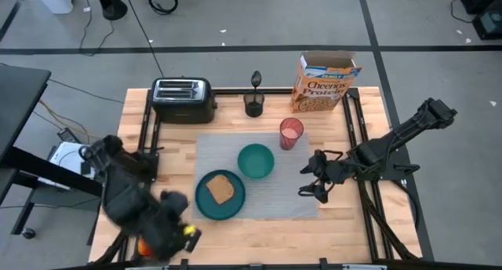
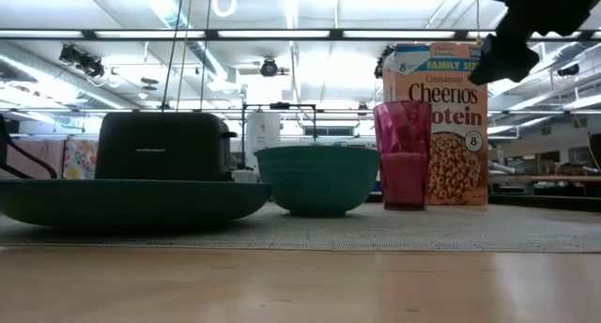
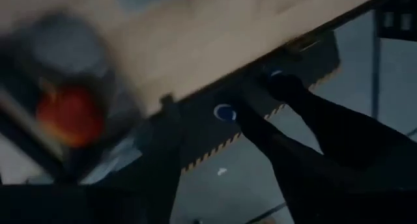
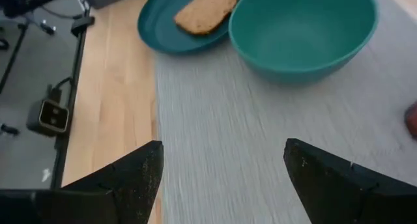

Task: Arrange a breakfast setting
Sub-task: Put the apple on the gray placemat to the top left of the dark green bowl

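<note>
Right gripper (image 1: 314, 178), fingers spread, overhangs placemat (image 1: 271, 203) edge.

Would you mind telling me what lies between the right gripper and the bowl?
Only bare placemat. The right wrist view shows the open right gripper facing the bowl across an empty grey stretch; the high view agrees.

left end effector (image 1: 174, 237): blurred, fingers unclear | apple (image 3: 68, 114): blurred | pink cup (image 4: 412, 120): cut off
</note>
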